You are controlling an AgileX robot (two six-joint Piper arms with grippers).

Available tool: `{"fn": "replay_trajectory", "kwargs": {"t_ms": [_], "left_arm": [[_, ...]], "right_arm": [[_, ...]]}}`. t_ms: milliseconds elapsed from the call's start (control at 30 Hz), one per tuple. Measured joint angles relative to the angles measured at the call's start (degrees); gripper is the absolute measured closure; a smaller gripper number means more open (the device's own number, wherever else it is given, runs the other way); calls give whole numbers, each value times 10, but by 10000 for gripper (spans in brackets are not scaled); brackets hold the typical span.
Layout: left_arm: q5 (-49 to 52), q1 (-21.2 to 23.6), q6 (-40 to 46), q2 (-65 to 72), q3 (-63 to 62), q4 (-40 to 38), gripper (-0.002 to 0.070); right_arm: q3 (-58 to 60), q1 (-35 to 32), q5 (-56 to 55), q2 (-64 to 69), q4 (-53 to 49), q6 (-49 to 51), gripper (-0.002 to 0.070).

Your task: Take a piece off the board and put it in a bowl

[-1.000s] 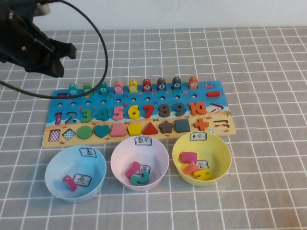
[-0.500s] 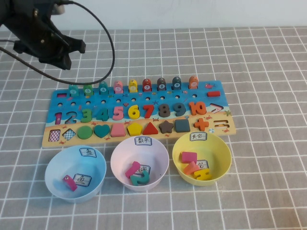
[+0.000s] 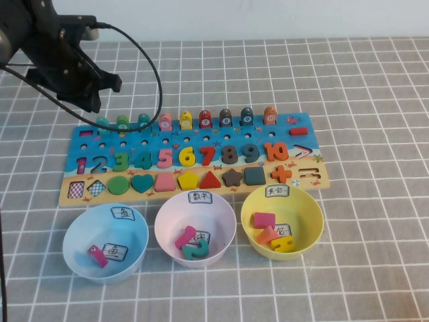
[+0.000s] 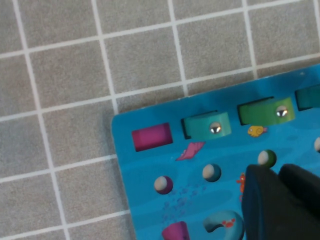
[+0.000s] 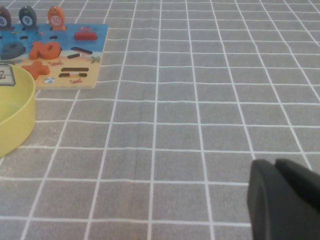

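The board [image 3: 201,142] lies in the middle of the table with a row of fish pieces standing along its far edge. The teal fish piece [image 3: 102,123] stands near the far left end, next to a brighter green fish [image 3: 123,121]. In the left wrist view the teal piece [image 4: 207,125] sits in its slot beside an empty magenta slot [image 4: 151,136]. My left gripper [image 3: 100,94] hovers over the board's far left corner [image 4: 277,172], shut and empty, apart from the piece. The light blue bowl [image 3: 70,235] stands in front of the board at left. My right gripper [image 5: 275,167] is shut and empty over bare table.
A pink striped fish [image 3: 98,255] lies in the blue bowl. A pale pink bowl [image 3: 161,221] and a yellow bowl [image 3: 315,215] with several pieces stand right of it. The left arm's black cable [image 3: 155,87] loops above the board's left end.
My left arm has swung right and then come down toward the board's far left corner. The pieces and bowls have not moved.
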Motion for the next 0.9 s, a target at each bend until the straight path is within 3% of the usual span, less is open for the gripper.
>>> {"fn": "replay_trajectory", "kwargs": {"t_ms": [233, 300, 900], "left_arm": [[0, 1, 1, 0, -1, -7, 454], [0, 1, -7, 1, -1, -7, 427], [-1, 11, -42, 46, -30, -21, 405]], "right_arm": [[0, 0, 0, 0, 0, 0, 694], [0, 0, 0, 0, 0, 0, 694], [0, 0, 0, 0, 0, 0, 694]]}}
